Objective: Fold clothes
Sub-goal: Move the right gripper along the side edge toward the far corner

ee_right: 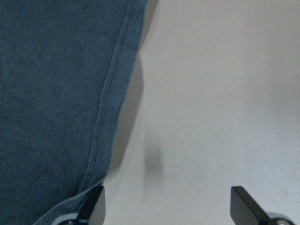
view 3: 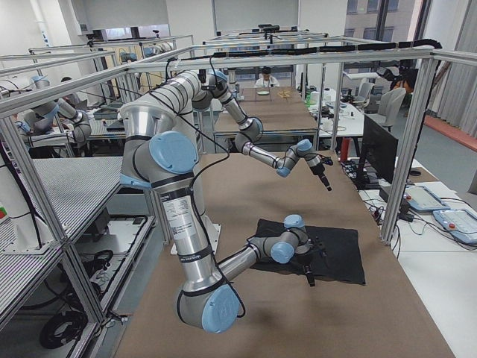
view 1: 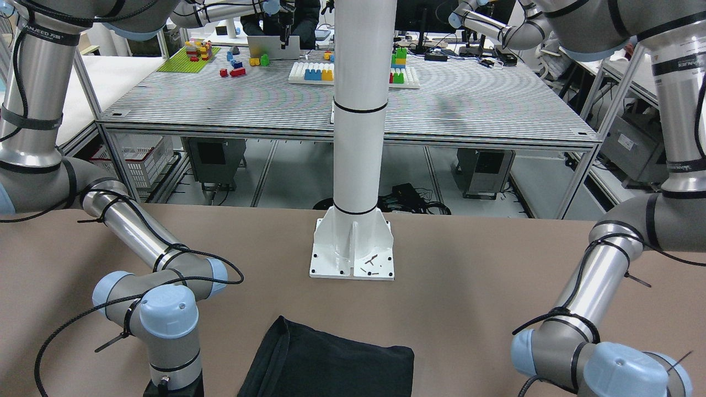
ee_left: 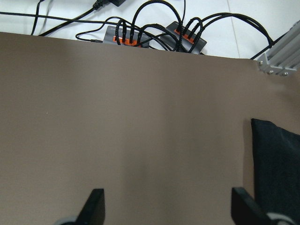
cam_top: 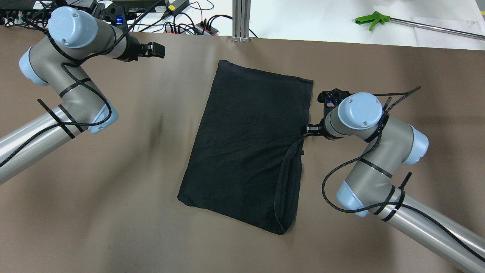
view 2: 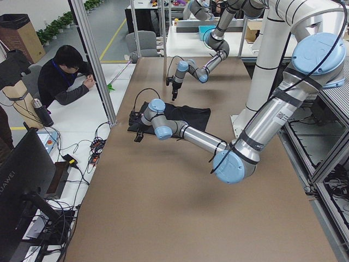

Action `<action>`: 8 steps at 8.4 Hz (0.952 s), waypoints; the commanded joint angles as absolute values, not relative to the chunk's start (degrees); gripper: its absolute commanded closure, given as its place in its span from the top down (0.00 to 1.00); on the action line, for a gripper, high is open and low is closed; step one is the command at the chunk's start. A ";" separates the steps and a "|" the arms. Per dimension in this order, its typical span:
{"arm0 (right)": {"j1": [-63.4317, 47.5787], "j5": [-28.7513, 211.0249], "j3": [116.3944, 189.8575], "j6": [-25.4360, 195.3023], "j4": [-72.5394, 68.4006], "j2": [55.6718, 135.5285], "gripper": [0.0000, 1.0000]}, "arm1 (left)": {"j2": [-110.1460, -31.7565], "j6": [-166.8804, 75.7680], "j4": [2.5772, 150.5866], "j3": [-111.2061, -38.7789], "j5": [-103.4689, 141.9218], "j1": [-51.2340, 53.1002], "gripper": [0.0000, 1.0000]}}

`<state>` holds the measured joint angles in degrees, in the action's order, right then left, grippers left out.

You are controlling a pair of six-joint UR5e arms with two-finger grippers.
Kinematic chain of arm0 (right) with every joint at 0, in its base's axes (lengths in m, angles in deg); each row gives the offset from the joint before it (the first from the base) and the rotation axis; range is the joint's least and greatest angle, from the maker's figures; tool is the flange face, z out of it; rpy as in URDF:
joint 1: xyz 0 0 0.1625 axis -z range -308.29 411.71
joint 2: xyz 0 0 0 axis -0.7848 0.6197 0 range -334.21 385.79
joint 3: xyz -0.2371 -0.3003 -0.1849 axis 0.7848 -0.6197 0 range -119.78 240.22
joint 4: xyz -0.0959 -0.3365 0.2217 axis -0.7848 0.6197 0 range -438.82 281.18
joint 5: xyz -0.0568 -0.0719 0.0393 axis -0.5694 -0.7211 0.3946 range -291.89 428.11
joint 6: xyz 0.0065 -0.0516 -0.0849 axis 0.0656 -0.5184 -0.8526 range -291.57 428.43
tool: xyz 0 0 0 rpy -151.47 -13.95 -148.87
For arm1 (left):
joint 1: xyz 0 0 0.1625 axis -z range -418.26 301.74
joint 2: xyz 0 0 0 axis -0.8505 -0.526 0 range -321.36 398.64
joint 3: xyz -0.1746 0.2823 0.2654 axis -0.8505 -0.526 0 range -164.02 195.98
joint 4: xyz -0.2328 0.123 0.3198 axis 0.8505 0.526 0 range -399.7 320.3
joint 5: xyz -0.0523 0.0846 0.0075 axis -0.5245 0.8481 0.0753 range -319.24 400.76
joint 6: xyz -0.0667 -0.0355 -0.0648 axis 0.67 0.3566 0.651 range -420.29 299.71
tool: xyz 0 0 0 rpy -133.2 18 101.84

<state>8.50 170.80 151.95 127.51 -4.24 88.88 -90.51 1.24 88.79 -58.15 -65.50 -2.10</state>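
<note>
While our left jaws idle wide, our right jaws gape beside the clothes (cam_top: 246, 144), likely to pinch the hem.

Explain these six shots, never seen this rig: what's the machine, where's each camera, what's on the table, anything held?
Two robot arms work at one brown table, each ending in a two-finger gripper. One camera looks down from above the table, one faces the robot across it, one sits at each table end, and one rides on each wrist. On the table lies one black garment, folded into a rough rectangle. Nothing is held: the left gripper is open over bare table, away from the cloth; the right gripper is open, close to the garment's hemmed edge.
</note>
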 commanded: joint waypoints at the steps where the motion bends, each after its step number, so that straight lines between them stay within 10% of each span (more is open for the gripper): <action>1: 10.29 170.42 151.71 139.30 -1.48 85.65 0.95 | -90.82 1.24 88.80 -58.03 -65.50 -2.10 0.95; 8: 16.28 164.90 149.01 142.52 2.75 82.84 0.94 | -90.91 1.15 88.80 -57.85 -65.50 -2.19 0.95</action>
<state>15.37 166.88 151.11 142.43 2.99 83.91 -90.94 1.20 88.80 -57.86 -65.50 -2.19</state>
